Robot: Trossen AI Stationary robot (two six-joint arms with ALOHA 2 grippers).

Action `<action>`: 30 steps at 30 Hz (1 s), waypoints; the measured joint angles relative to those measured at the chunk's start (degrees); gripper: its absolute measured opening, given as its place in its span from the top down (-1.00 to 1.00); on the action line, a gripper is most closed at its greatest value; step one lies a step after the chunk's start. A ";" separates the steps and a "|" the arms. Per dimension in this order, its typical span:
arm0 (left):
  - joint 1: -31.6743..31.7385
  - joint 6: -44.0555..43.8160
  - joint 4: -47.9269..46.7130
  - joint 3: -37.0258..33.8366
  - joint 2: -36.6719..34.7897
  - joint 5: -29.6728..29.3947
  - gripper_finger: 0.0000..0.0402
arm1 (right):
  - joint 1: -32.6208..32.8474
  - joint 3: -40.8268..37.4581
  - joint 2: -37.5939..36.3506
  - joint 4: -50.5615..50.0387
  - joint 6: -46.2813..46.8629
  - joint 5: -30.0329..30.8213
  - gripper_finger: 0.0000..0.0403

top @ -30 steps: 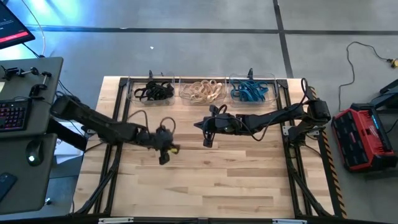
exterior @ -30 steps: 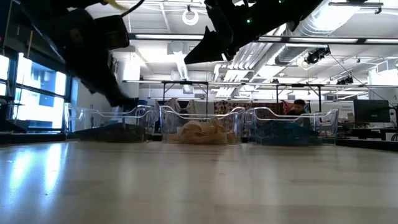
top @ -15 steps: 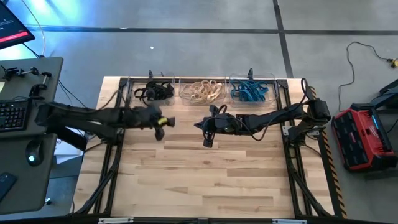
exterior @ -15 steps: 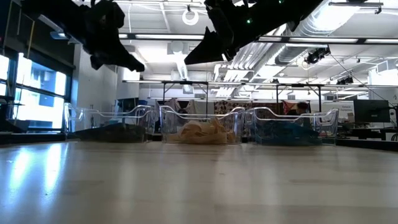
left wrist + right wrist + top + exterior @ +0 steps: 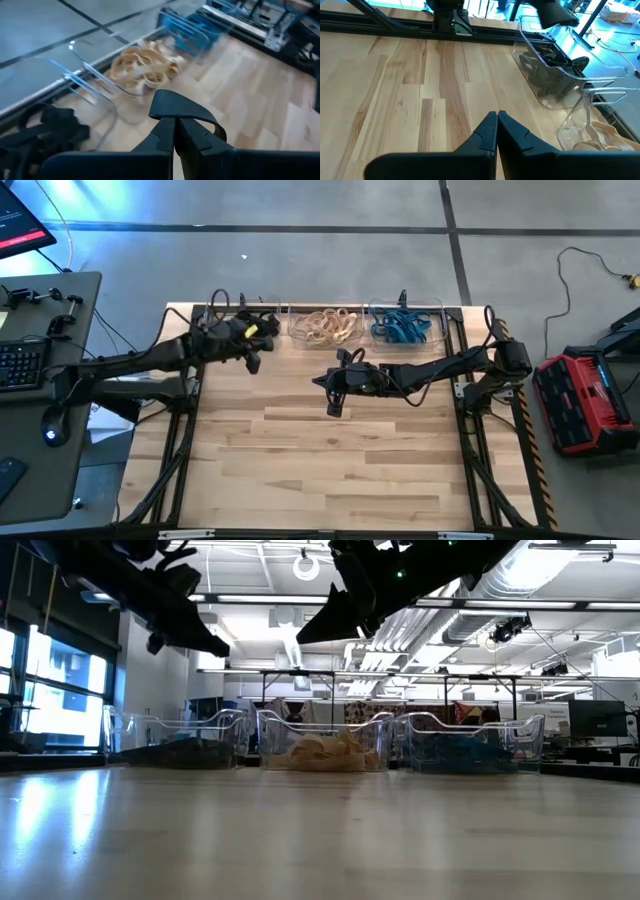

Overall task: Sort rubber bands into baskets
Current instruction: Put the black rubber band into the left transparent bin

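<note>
Clear glossy plastic baskets (image 5: 323, 330) stand on a smooth pale wood table (image 5: 320, 470).

high view: overhead, slanting down, whole bench (image 5: 330, 470). low view: bench-top height, level, facing the baskets (image 5: 325, 745) and room beyond. wrist views: close, looking past each end effector. all four share the basket row at the bench's far edge.

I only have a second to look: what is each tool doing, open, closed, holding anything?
Left tool: closed, a black band between its tips, beside the bin of black bands.
Right tool: closed, empty, hovering over the table.
</note>
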 joint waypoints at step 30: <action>30.95 4.55 1.20 0.00 8.98 16.89 1.00 | 0.00 0.00 0.00 0.02 0.00 0.00 1.00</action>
